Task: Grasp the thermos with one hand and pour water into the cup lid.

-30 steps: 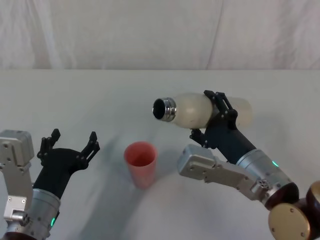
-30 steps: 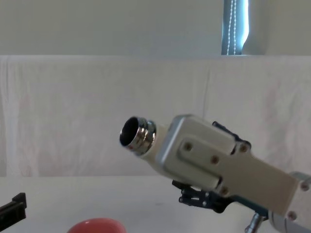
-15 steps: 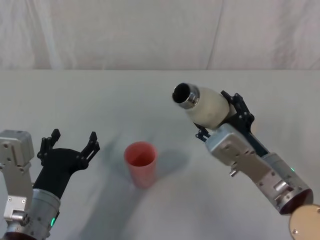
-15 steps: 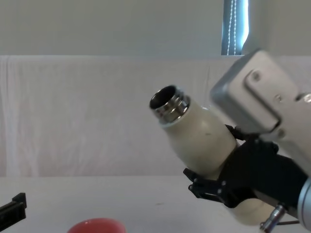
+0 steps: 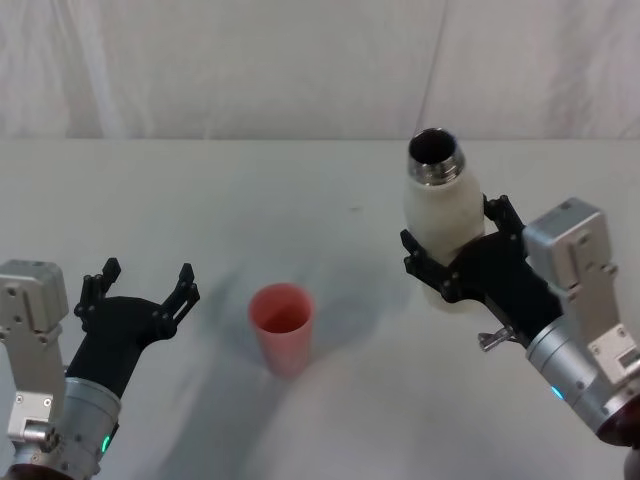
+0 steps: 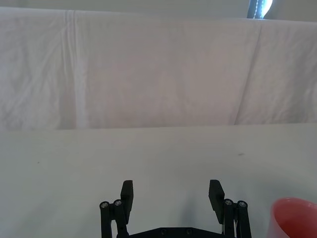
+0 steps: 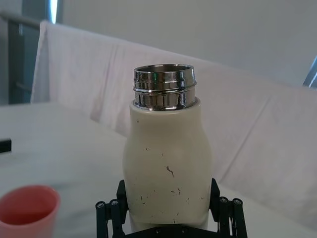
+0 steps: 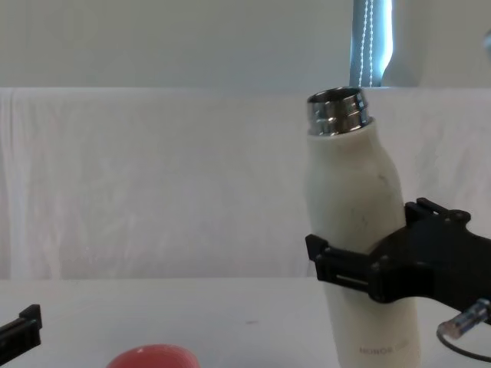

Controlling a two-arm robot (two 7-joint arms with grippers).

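right tool (image 5: 462,262) pinching the thermos (image 5: 440,215) has swung it from tilted to upright.

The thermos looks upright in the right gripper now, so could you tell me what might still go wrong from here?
The thermos has no cap on its steel neck, so a jolt on the way down could slosh out any water left inside. The right gripper grips it around the middle of the body; set down tilted, the tall bottle might topple. The cup lid stands close beside it and could be knocked. The left gripper rests open, away from both.
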